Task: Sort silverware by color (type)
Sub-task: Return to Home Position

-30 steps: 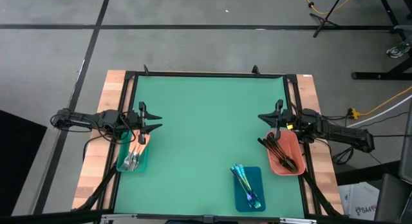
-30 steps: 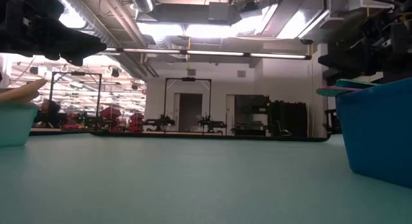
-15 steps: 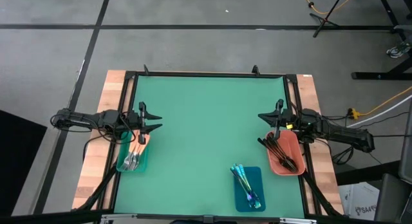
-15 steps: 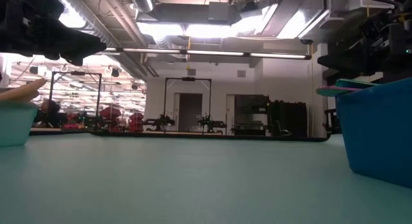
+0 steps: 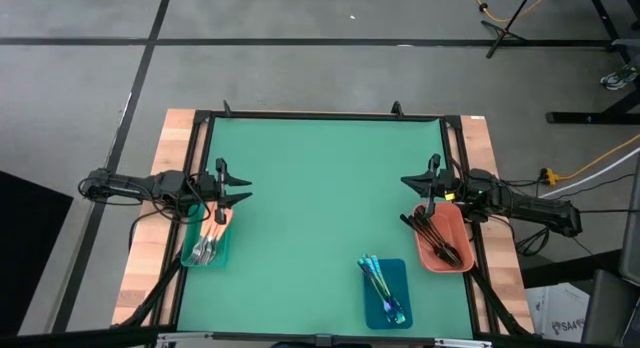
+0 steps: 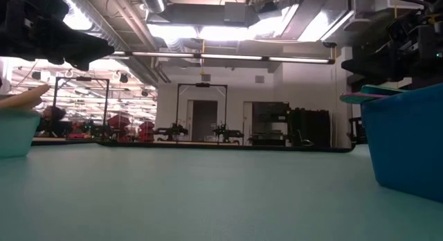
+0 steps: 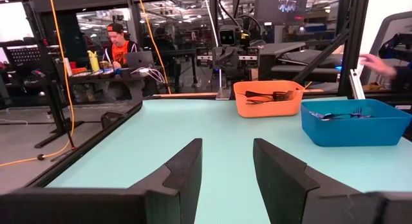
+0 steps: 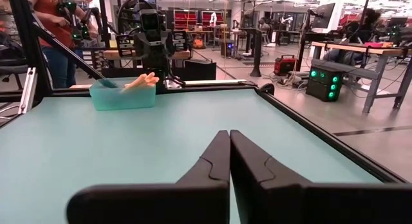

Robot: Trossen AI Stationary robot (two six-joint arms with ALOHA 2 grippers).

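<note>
Silverware lies sorted in three trays on the green counter. Black pieces fill the salmon tray at the right edge, and blue-teal pieces the blue tray just beside it. Orange-handled forks are in the teal tray at the left edge. The left pincer hovers by one end of the teal tray, fingers apart and empty. The right pincer hovers by one end of the salmon tray, fingers pressed together, holding nothing.
</note>
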